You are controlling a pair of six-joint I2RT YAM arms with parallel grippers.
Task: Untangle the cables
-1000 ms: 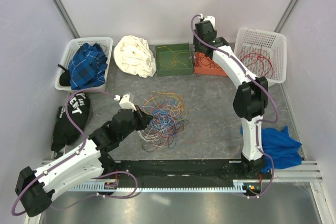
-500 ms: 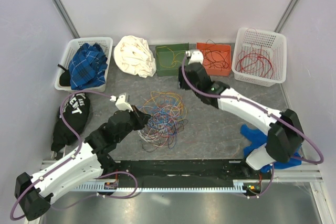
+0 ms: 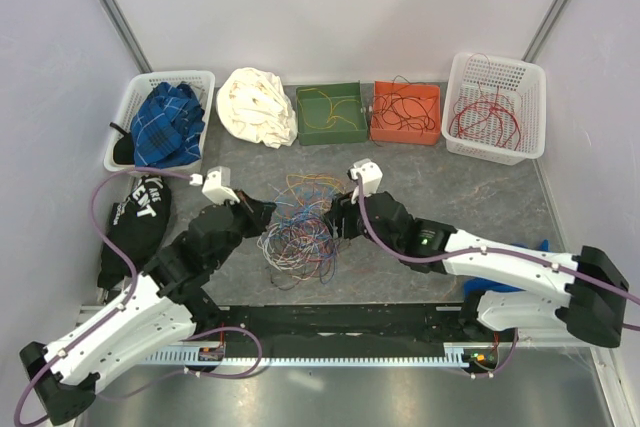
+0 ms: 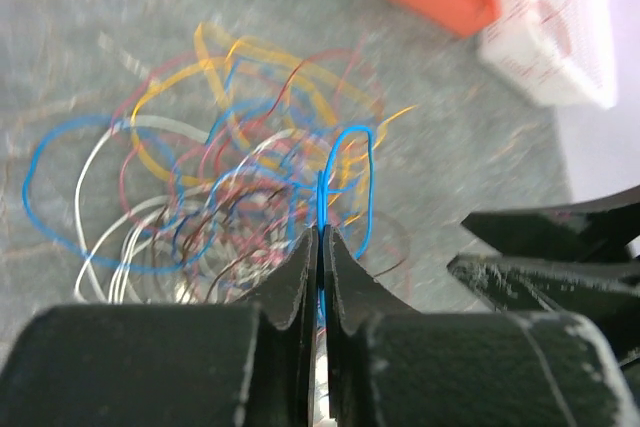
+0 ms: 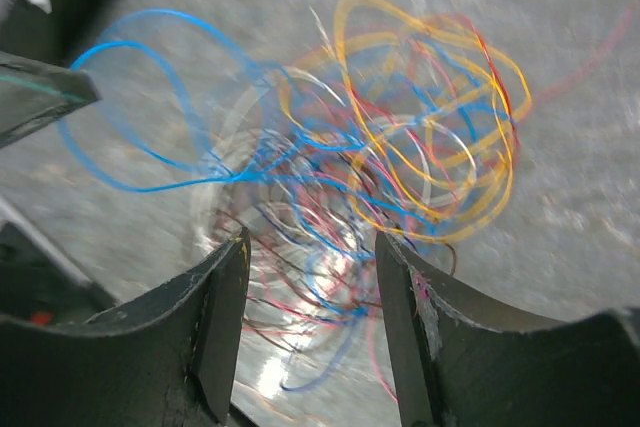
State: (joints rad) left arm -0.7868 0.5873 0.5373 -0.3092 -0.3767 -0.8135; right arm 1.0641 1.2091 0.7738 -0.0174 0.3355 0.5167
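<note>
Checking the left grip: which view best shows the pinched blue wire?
Left wrist: the thin blue wire sits clamped in the shut left gripper. Top external hides it in the tangle; right wrist shows blue loops, not the pinch.

Even brightness; motion-blurred wrist views

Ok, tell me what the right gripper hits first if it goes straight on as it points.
The cables: the right gripper points straight into the tangle, jaws open; how near is hard to judge.

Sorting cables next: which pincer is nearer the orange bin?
Right. Right pincer: nearside and left of the orange bin. Left pincer: farther left, across the cables.
</note>
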